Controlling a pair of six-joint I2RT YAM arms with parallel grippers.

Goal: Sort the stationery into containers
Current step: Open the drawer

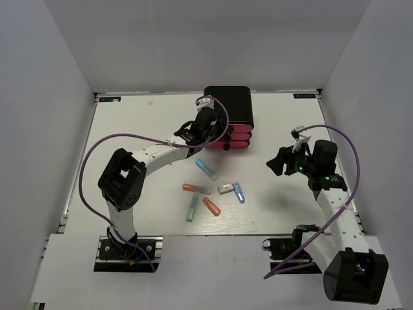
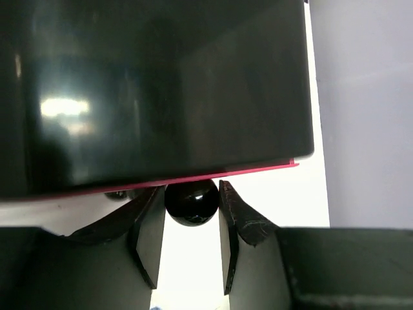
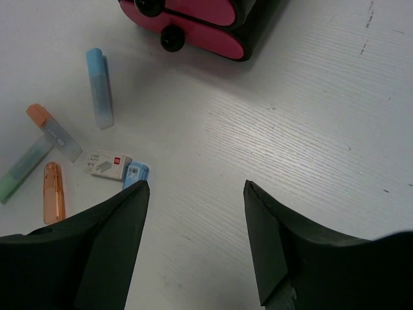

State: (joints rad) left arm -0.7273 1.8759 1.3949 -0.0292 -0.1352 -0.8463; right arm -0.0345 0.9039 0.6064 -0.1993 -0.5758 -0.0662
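White table (image 1: 129,129), black cabinet (image 1: 229,103), sticks (image 1: 206,169), eraser (image 1: 225,188)

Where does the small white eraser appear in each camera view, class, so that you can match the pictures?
Top external: the white eraser lies mid-table among the sticks, just left of a light blue stick.
Left wrist: not in it; only the black cabinet and its knob show.
Right wrist: the eraser lies left of centre, beside the same stick.
Shared landmark: that cabinet.

Overhead view down onto table (image 1: 129,129), left wrist view tight against cabinet (image 2: 161,84), right wrist farther, cabinet shared
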